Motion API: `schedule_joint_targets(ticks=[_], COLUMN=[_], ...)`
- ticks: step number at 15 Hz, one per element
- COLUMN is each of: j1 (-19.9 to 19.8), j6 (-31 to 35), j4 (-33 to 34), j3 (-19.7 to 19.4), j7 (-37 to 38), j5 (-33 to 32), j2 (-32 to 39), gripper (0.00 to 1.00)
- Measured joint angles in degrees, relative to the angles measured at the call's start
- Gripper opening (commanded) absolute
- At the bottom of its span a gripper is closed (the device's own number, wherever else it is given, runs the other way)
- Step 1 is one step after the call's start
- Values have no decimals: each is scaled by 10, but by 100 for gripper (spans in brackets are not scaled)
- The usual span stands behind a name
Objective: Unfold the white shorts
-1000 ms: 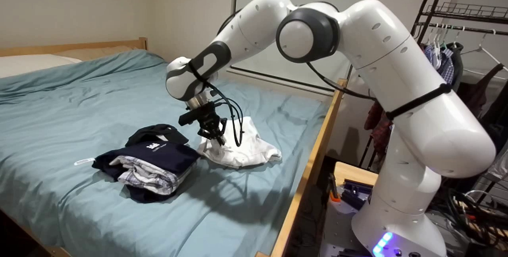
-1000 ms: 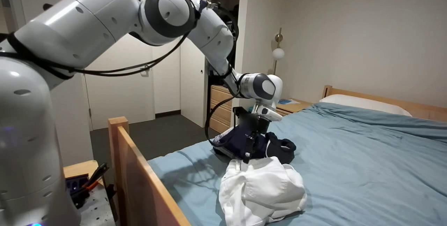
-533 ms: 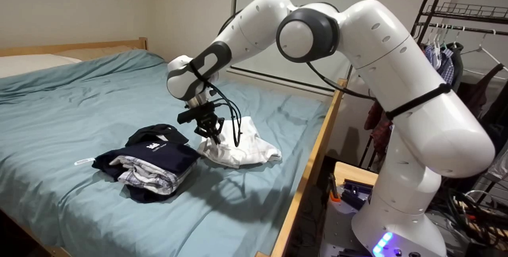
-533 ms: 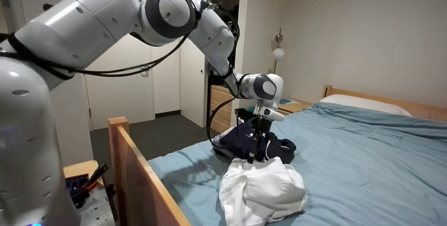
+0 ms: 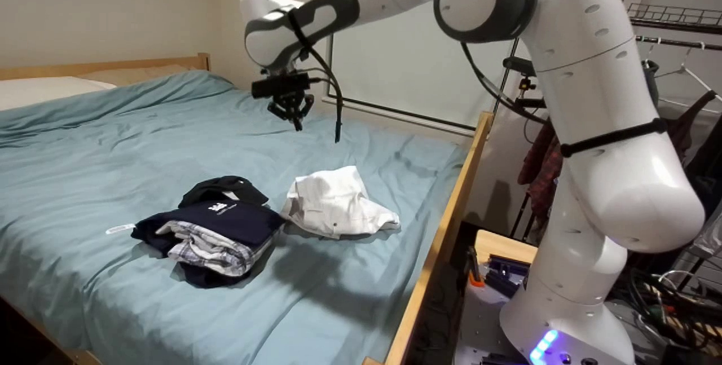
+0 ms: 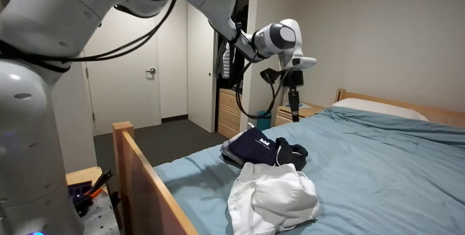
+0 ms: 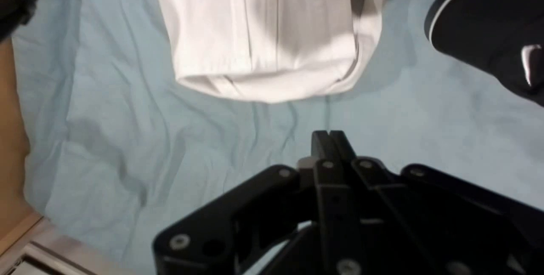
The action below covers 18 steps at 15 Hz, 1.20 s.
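Gripper (image 7: 329,134) hovers empty, jaws pressed together.
White shorts (image 7: 263,24), 12 o'clock in wrist view: pinching stacked layers could drag, not unfold, them.

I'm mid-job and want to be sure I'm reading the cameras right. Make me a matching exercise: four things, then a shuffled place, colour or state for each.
1. gripper
2. shorts
3. navy garment
4. pillow

A. by the headboard
B. marked with white print
C. white, lying bunched up
D. shut, above the blue blanket

Pairs: 1-D; 2-C; 3-B; 4-A
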Motion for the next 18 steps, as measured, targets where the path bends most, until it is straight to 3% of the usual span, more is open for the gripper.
schedule_joint_targets(ticks=[5,11,18], j1=[-5,-6,-7], j6=[-55,-64,-125], j4=[1,-7,31], j3=[15,59,69], j7=[-39,-58,-68], j5=[-2,9,30], j2=[-65,-6,82], gripper=[63,100,100])
